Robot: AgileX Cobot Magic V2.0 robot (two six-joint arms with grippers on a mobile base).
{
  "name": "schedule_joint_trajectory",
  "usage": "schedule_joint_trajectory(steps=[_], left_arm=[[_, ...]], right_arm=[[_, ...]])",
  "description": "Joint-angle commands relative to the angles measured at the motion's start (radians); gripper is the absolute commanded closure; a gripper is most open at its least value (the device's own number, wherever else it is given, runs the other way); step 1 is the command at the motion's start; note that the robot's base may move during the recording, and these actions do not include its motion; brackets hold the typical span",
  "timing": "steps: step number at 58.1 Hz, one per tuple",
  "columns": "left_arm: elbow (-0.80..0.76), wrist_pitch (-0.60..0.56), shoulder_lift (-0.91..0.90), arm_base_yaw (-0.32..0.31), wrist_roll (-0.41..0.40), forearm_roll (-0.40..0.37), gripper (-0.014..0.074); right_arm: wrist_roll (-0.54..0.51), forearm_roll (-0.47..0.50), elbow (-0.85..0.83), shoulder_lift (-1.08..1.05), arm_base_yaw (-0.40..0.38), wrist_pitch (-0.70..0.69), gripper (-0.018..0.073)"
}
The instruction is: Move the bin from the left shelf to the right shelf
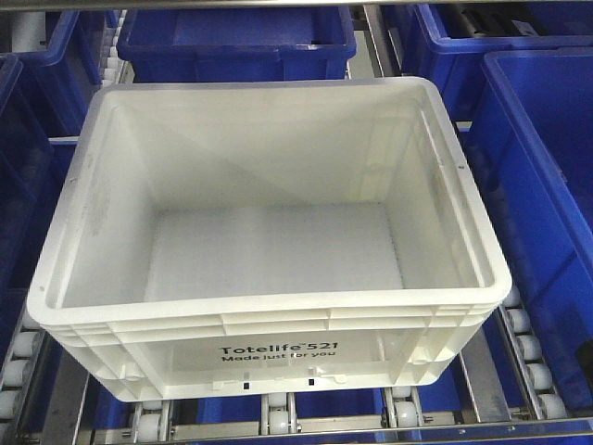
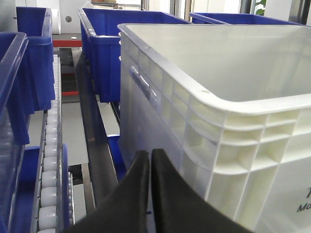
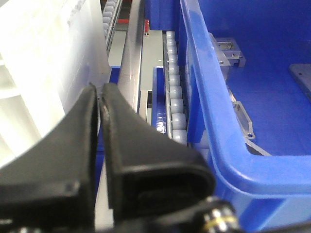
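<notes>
Front view: the bin (image 1: 269, 250), a large white translucent tote with a ribbed rim, sits on the roller tracks (image 1: 523, 357) of the shelf rack, in the middle of the frame. Its near wall bears black print reading "Totelife 521 / Made just for you". The interior is bare; nothing lies in it. Dark blue bins surround it: one behind (image 1: 236, 42), one at the right (image 1: 547, 176), another at the far left edge (image 1: 18, 167). White rollers show beneath the tote's front edge and along the lane at lower right. Neither arm appears in this view.

Left wrist view: the left pincer (image 2: 149, 156) has its two black fingers pressed together, with only a hairline seam between them; nothing is held. It sits just beside the tote's left near corner, low against the ribbed wall; contact with the wall cannot be confirmed. A roller lane (image 2: 48, 160) runs at the left, with blue bins beyond it and further back along the rack.

Right wrist view: the right pincer (image 3: 99, 97) likewise has its fingers drawn close, a narrow slit remaining between the tips, and grips nothing. It lies in the gap between the white tote's wall (image 3: 43, 68) on the left of the view and the blue neighbouring bin (image 3: 233, 97) on the right. A row of grey rollers (image 3: 175, 97) runs alongside that blue bin. Whether the finger touches the tote wall cannot be told
</notes>
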Motion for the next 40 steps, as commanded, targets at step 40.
schedule_joint_trajectory(steps=[40], left_arm=[[0.02,-0.072,-0.008,-0.004,0.0,-0.009,0.0603]], right_arm=[[-0.008,-0.005,0.019,-0.01,-0.001,-0.069,0.0567]])
